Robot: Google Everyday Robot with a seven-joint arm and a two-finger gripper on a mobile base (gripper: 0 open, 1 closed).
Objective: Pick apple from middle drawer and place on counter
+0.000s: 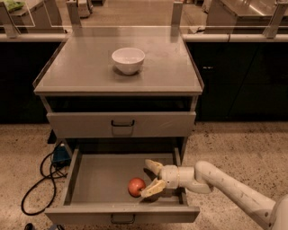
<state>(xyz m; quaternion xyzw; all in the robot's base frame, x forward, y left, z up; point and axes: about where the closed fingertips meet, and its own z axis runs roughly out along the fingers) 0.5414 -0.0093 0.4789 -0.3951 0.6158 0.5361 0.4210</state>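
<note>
Speckled floor, steel benches behind, black cable left.

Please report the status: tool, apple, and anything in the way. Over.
Tool open, in middle drawer. Apple on drawer floor, at tool's tips, not gripped. Nothing between them; white bowl on counter.

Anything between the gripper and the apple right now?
Nothing: camera view shows only bare grey metal drawer floor between the open two-finger gripper and the small round red-orange apple.

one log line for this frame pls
phase: pre-grasp | gripper: open, in middle drawer beside apple | apple: on drawer floor | counter: white bowl
</note>
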